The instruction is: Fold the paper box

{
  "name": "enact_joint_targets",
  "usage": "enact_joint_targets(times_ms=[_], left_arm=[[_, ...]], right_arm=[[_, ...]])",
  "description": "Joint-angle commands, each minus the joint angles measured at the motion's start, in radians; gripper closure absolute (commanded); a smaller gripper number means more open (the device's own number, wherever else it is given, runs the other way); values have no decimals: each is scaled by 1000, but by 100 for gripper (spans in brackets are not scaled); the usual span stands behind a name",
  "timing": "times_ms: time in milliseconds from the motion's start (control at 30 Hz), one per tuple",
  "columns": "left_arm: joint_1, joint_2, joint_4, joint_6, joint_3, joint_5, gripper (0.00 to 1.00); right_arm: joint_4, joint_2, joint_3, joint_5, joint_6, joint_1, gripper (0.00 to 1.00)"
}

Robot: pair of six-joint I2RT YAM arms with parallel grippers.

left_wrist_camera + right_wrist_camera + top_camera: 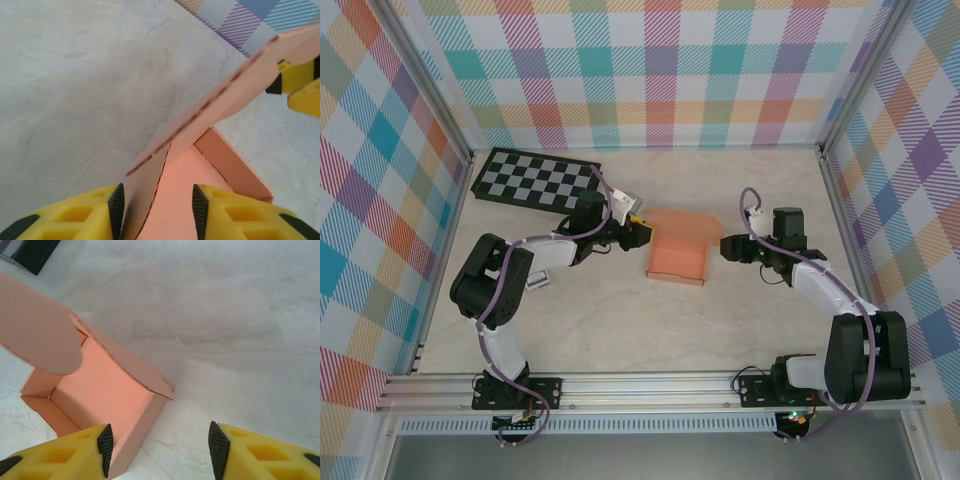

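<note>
The salmon-orange paper box (678,248) lies mid-table as an open tray with its lid flap raised at the back. My left gripper (642,233) is at the box's left side. In the left wrist view it (158,210) stands open astride an upright side flap (145,192) that rests close to its left pad, with the box floor (175,200) between the jaws. My right gripper (725,246) is at the box's right side. It (162,450) is open in the right wrist view, the box's right wall (142,425) just inside its left pad and holding nothing.
A black-and-grey checkerboard (535,180) lies at the back left, behind the left arm. Plaid walls with metal frame posts (835,190) close in the table on three sides. Bare marbled tabletop (650,330) stretches in front of the box.
</note>
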Motion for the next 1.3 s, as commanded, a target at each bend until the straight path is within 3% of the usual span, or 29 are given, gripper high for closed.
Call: enact_joint_targets(times_ms=[0,400,600,733,900,1100,1267], left_arm=[[15,13,18,41,31,56,69],[15,-21,33,40,-17,44,79],[15,-27,-32,98,-4,22,84],[16,-28,-46,105,3,20,88],[16,-33,-54,112,7,3,89],[18,-38,-93,150,14,0,91],[21,-38,-84,142,17,12,92]], right_arm=[[27,27,28,-133,-47,0,51],[27,89,71,-224,-64,0,57],[76,-15,13,-78,4,-39,44],[183,-24,-27,-151,209,-127,41],[398,25,-93,-226,430,-139,43],[209,186,49,-329,310,-140,51],[296,262,44,-357,350,-135,50]])
